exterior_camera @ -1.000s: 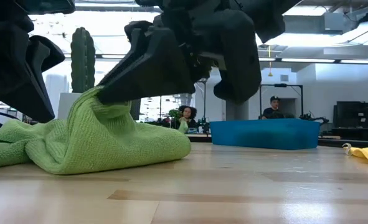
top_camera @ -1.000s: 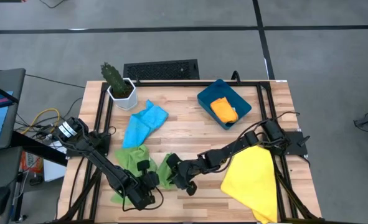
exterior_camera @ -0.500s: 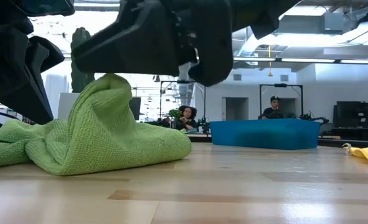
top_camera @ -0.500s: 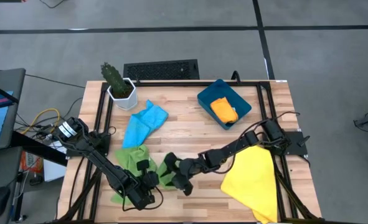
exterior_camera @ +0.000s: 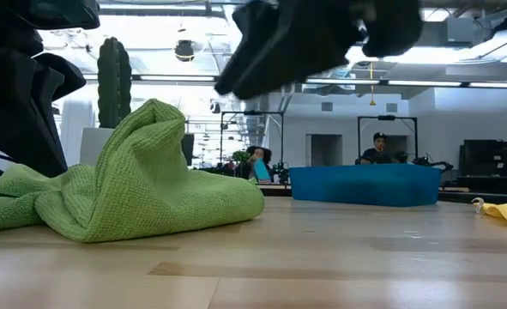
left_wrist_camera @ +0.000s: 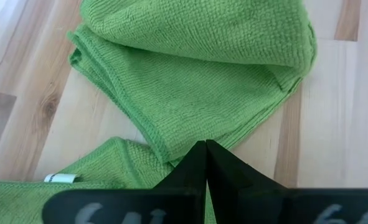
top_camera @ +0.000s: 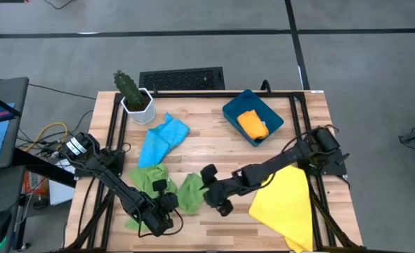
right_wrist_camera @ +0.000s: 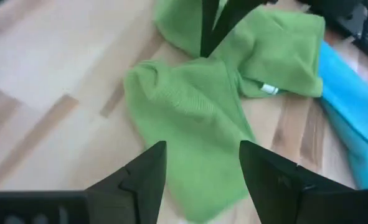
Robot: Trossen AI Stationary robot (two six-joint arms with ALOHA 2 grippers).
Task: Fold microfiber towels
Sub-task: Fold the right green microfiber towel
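Observation:
A green towel lies bunched near the table's front; its raised fold stands in a peak in the low view. A second green towel with a white label lies to its left. My left gripper is shut, with its tips on the bunched towel. My right gripper is open, lifted above and just right of that towel, touching nothing. The light blue towel lies farther back. The orange towel lies in the bin. The yellow towel lies at the front right. My left gripper's shut fingertips meet on the green towel's hemmed edge, slanting down from above. The tips hide how much cloth is between them. The towel rests on the table, slack, with its far part humped up.
A dark teal bin stands at the back right and a potted cactus at the back left. Black frame rails run along both table sides. Bare wood lies between the towels and the bin. People show far behind in the low view.
My right gripper first held the towel's pinched fold up. It then opened, let go, rose and drew back toward the right. The fold stays standing as a peak, and the rest of the towel has kept its place.

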